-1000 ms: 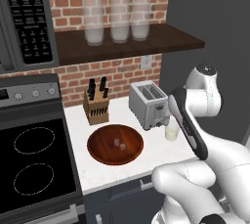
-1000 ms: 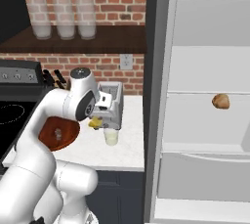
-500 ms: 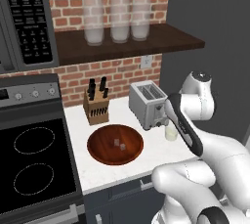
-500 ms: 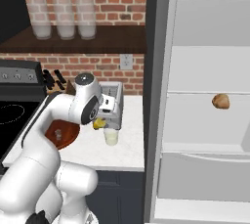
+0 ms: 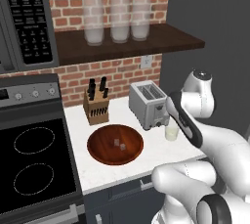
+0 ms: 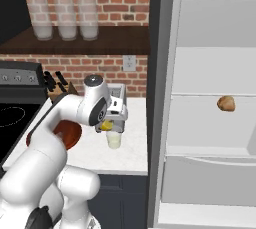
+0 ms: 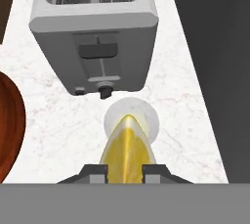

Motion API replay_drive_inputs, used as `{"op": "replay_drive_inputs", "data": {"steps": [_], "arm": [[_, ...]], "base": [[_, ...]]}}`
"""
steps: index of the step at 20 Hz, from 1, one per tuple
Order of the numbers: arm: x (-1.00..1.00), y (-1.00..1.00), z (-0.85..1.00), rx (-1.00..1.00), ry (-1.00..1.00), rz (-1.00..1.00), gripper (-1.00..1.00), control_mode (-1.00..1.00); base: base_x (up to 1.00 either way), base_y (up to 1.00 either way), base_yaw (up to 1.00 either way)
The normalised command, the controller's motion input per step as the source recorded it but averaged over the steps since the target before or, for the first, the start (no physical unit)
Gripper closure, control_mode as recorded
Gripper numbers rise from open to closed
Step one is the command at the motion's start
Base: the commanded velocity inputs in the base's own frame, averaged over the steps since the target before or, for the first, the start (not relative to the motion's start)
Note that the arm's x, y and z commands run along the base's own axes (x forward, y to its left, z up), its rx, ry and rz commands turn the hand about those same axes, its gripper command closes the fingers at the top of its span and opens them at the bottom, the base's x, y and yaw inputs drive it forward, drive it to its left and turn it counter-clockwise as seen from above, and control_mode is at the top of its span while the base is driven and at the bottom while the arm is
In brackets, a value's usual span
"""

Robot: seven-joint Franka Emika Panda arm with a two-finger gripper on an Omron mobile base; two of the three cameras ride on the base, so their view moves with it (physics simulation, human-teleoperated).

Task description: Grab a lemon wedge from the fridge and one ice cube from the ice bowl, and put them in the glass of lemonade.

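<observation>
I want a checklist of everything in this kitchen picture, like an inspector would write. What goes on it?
Surface: white marbled counter between the stove and the fridge.
Job's things: lemon wedge pinched between the fingers, right above the glass of lemonade; ice bowl, wooden, with two cubes inside; fridge open, white shelves showing.
Clutter: toaster just behind the glass; knife block; brown lump on a fridge shelf.
Grippers: gripper shut on the lemon wedge.
Cables: nothing seen.
Surroundings: brick wall, three frosted jars on a dark shelf, wall outlet, microwave.
</observation>
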Motion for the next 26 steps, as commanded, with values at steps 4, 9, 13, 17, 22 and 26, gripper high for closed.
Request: {"op": "replay_drive_inputs", "data": {"steps": [4, 9, 13, 17, 22, 26], "arm": [[0.09, -0.01, -0.08, 0.0, 0.03, 0.0, 1.0, -1.0], [0.06, 0.0, -0.08, 0.0, 0.0, 0.0, 1.0, -1.0], [0.08, 0.0, -0.03, 0.0, 0.0, 0.0, 1.0, -1.0], [0.24, -0.01, 0.0, 0.0, 0.0, 0.0, 1.0, -1.0], [0.36, 0.0, 0.0, 0.0, 0.0, 0.0, 1.0, -1.0], [0.15, 0.0, -0.03, 0.0, 0.02, 0.0, 1.0, -1.0]], "base": [[0.0, 0.0, 0.0], [0.0, 0.0, 0.0], [0.0, 0.0, 0.0], [0.0, 0.0, 0.0], [0.0, 0.0, 0.0], [0.0, 0.0, 0.0]]}}
